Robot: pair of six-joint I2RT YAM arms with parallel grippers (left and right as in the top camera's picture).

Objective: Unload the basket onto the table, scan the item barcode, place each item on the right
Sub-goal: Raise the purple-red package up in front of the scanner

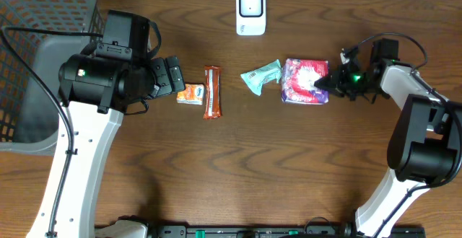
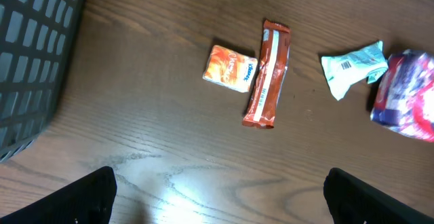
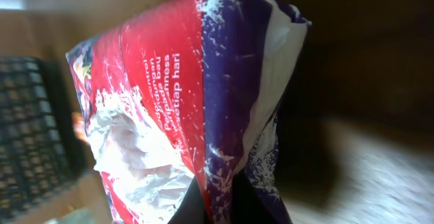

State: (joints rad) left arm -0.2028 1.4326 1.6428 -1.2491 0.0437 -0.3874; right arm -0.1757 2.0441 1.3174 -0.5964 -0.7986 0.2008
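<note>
Purple-red foil packet sits right of desk centre, nearer than the white scanner at far edge.

Overhead: right gripper closed on packet's right edge, prob. pinching the seam so it can be lifted to the scanner. Left gripper hovers beside orange tissue pack, which touches brown snack bar.

Left wrist: jaws fully apart, nothing btwn them. Teal sachet shows its barcode.

Right wrist: packet fills view, crumpled edge nipped at bottom. Fingertips too dark to make out.

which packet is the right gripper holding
The purple and red packet, rightmost in the row; the teal packet, brown bar and orange packet lie free.
</note>
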